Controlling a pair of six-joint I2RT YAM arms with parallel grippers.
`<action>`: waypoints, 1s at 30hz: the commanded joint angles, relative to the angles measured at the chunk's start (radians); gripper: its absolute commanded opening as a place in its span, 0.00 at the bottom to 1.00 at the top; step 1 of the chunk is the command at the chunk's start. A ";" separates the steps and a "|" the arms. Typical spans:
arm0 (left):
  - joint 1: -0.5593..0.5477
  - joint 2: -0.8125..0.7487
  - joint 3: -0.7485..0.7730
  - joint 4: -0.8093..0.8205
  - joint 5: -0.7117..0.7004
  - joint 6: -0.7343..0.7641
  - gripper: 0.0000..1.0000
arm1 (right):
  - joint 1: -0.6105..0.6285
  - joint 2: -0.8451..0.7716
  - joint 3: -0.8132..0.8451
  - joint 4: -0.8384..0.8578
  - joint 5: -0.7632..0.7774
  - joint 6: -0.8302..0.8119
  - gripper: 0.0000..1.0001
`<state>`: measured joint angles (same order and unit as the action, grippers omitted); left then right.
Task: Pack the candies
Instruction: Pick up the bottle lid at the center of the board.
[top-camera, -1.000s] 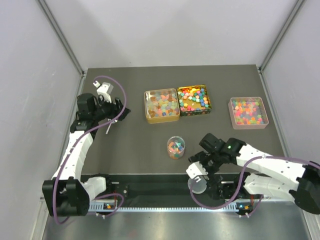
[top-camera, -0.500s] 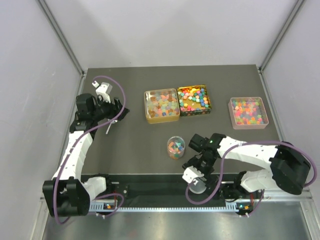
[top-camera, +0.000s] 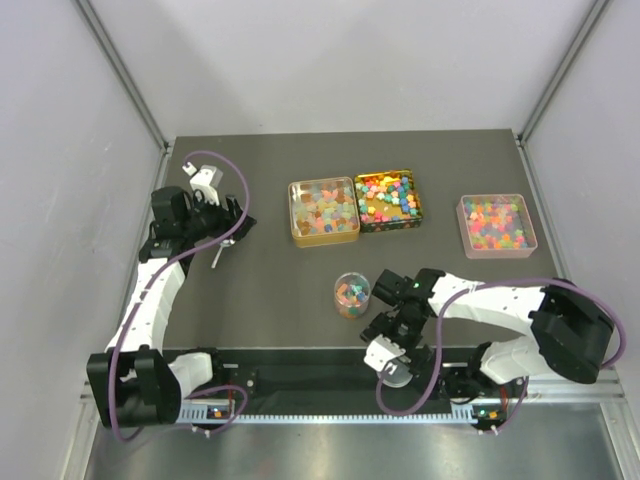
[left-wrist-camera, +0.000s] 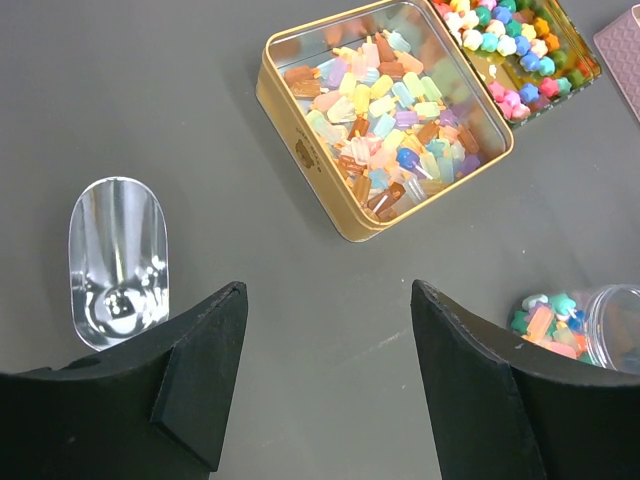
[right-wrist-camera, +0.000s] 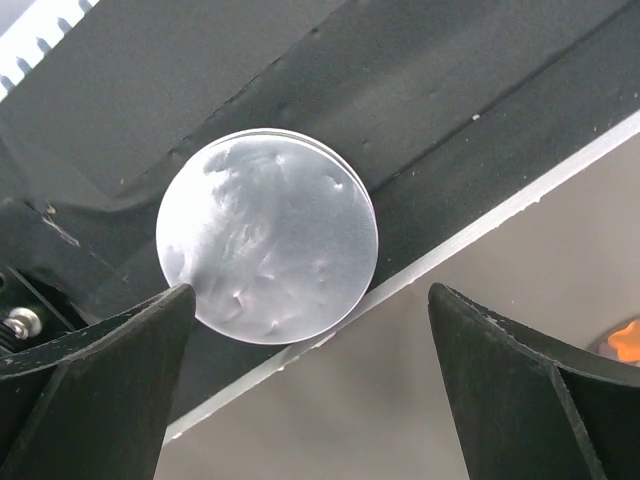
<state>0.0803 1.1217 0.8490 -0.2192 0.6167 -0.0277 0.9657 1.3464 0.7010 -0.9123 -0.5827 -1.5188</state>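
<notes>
**Candy stock in four containers; both pincers apart and empty**

1. Task items. The candies (left-wrist-camera: 385, 110) lie in four containers on the dark counter (top-camera: 270, 290). A square gold tin (top-camera: 323, 211) holds mostly pale, translucent pieces. A second gold tin (top-camera: 388, 200), touching the first on its right, holds brighter pieces in pink, green, yellow and orange. A pink tray (top-camera: 496, 225), well apart to the right, holds a mixed lot. A clear jar (top-camera: 352, 295) stands nearer the arms, between the tins and the front edge, with coloured pieces in its lower part.

2. Left pincer (left-wrist-camera: 328, 300). The jaws stand apart with only bare counter between them, and nothing is gripped. It hangs at the left of the counter, well away from the square gold tin. A metal scoop (left-wrist-camera: 117, 262) lies flat on the counter just outside its left finger, bowl upward. That finger does not touch the scoop.

3. Right pincer (right-wrist-camera: 310, 295). The jaws are spread wide and hold nothing. It points down at the near edge, just beside the clear jar. A round silver lid (right-wrist-camera: 267, 248) lies flat on the black ledge (right-wrist-camera: 480, 90) below the counter edge, framed between the two fingers. No contact with either finger is seen.
</notes>
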 joint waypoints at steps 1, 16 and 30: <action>0.009 0.006 0.039 0.032 0.020 0.009 0.71 | 0.025 0.019 0.014 -0.028 -0.006 -0.096 1.00; 0.015 -0.007 0.025 0.035 0.020 0.005 0.71 | 0.064 0.031 0.043 -0.100 0.012 -0.173 1.00; 0.016 0.003 0.028 0.055 0.026 -0.008 0.71 | 0.070 -0.010 0.043 -0.111 0.049 -0.133 1.00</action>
<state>0.0875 1.1221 0.8494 -0.2176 0.6178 -0.0277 1.0203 1.3548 0.7212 -1.0073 -0.5194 -1.6524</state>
